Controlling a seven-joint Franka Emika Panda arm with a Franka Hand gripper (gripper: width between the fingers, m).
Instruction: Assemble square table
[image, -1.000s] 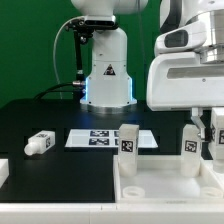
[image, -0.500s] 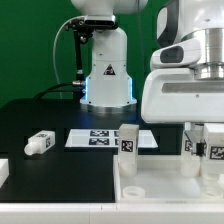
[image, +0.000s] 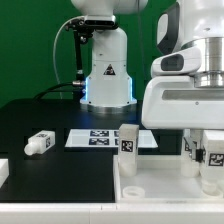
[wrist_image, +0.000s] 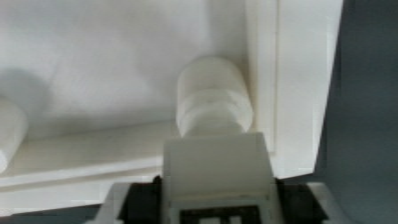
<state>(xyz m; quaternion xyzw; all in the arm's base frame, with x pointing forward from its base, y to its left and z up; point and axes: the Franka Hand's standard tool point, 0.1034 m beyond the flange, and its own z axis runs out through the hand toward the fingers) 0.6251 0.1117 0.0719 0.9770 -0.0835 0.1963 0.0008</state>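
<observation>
- Gripper: fingers clenched on the held leg, upright, tag facing the exterior camera. It sits over the corner of the square slab on the exterior view's right.
- Wrist view: the held leg points down at the slab, close against a straight white edge. I cannot tell whether the tip touches yet.
- Risk: the corner hole is hidden under the leg. If the tip is off the hole, pushing down likely jams it on the slab face or cocks it in the grip.
- Risk: the right standing leg is just beside the held one. A sideways correction could knock it with a finger or the hand body.
- Risk: white rails brace the slab along only two of its sides. A twist to seat the leg may drag the slab round and disturb the left standing leg.
- Risk: letting go before the leg is seated would probably topple it.
- The loose leg lies on the black table beside the marker board, well apart from the slab.
</observation>
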